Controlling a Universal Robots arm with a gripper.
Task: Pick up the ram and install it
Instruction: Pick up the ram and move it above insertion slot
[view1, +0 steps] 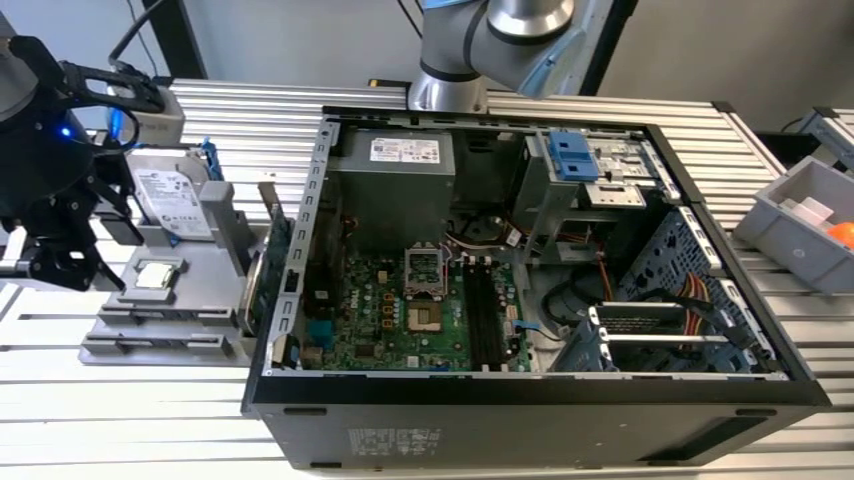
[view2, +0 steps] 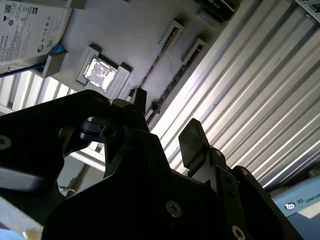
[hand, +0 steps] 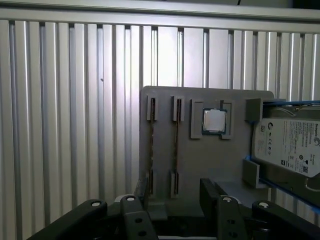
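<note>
1. While the claw (hand: 176, 194) hung over the gray holder (hand: 212, 160) on the table (hand: 75, 125), we saw its fingers spread apart and gripping nothing.
2. We found the ram (hand: 176, 145) standing on edge in one slot of that holder, near the claw but not gripped.
3. We noted a second thin stick (hand: 152, 145) in the neighbouring slot, a square chip (hand: 214, 121) on the ram's other side, and a hard drive (hand: 287, 145) beyond the chip.
4. We saw the open computer case (view1: 534, 400) lying toward the exterior view's right of the holder, well apart from the claw.
</note>
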